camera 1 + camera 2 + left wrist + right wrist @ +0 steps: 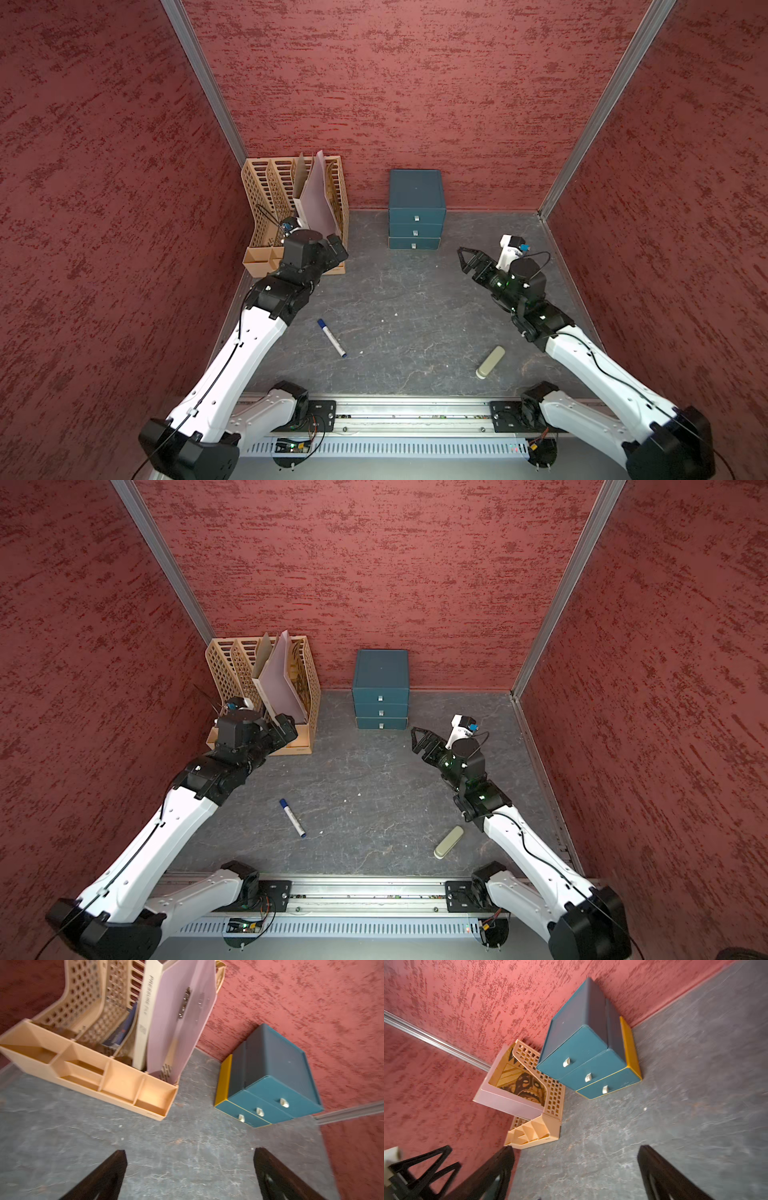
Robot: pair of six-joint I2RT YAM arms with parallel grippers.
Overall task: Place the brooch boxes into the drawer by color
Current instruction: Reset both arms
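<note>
No brooch boxes show in any view. The drawer (417,208) (380,688) is a dark teal chest of three stacked drawers with silver pulls, standing against the back wall with all three fronts pushed in. Both wrist views show it too, the drawer (270,1088) (587,1047) with a yellow edge at its lowest level. My left gripper (336,247) (286,725) (189,1153) hovers open and empty by the rack's front, left of the drawer. My right gripper (463,259) (415,739) (575,1149) is open and empty, in front of the drawer and to its right.
A tan slotted file rack (291,199) (257,675) (93,1064) holding folders stands in the back left corner. A blue-capped marker (331,337) (292,817) lies front left on the grey table. A pale green cylinder (491,362) (449,842) lies front right. Red walls enclose three sides.
</note>
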